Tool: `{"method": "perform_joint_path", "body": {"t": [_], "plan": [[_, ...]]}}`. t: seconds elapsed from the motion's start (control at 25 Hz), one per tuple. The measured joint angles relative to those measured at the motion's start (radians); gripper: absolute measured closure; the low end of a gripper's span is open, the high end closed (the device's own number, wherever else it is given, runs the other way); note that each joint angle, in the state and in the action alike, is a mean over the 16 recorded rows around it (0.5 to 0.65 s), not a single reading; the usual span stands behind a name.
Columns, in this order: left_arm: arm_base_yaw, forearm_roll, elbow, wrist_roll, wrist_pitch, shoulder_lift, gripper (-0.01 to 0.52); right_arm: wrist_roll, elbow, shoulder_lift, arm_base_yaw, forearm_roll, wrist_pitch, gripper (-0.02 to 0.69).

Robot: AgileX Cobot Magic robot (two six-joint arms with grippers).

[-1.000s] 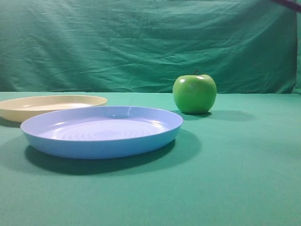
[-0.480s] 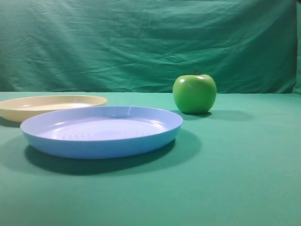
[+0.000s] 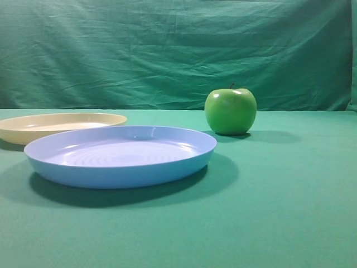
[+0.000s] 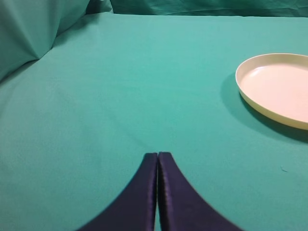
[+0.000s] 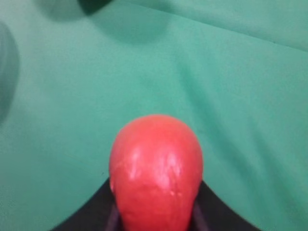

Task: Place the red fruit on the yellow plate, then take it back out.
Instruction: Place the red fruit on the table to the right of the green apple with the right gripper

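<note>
On the green worktop, left to right: yellow plate, blue plate in front of it overlapping its view, green apple well right. Left end effector was shut, empty, above bare cloth left of the yellow plate. Right end effector gripped the red fruit, smooth and glossy, held above the cloth.
</note>
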Motion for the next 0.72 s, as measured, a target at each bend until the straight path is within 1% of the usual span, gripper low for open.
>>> {"method": "perform_joint_path", "body": {"t": [0.16,0.28,0.36,0.52,0.72], "plan": [[0.000,0.000,0.000,0.000,0.000,0.000,0.514,0.004,0.041,0.070,-0.009,0.001,-0.085,0.445],[0.000,0.000,0.000,0.000,0.000,0.000,0.514,0.005,0.051,0.125,-0.010,0.001,-0.127,0.400],[0.000,0.000,0.000,0.000,0.000,0.000,0.514,0.005,0.053,0.158,-0.010,0.001,-0.144,0.355],[0.000,0.000,0.000,0.000,0.000,0.000,0.514,0.005,0.041,0.205,-0.011,0.001,-0.148,0.244],[0.000,0.000,0.000,0.000,0.000,0.000,0.514,0.005,-0.011,0.216,-0.011,0.001,-0.088,0.104]]}}
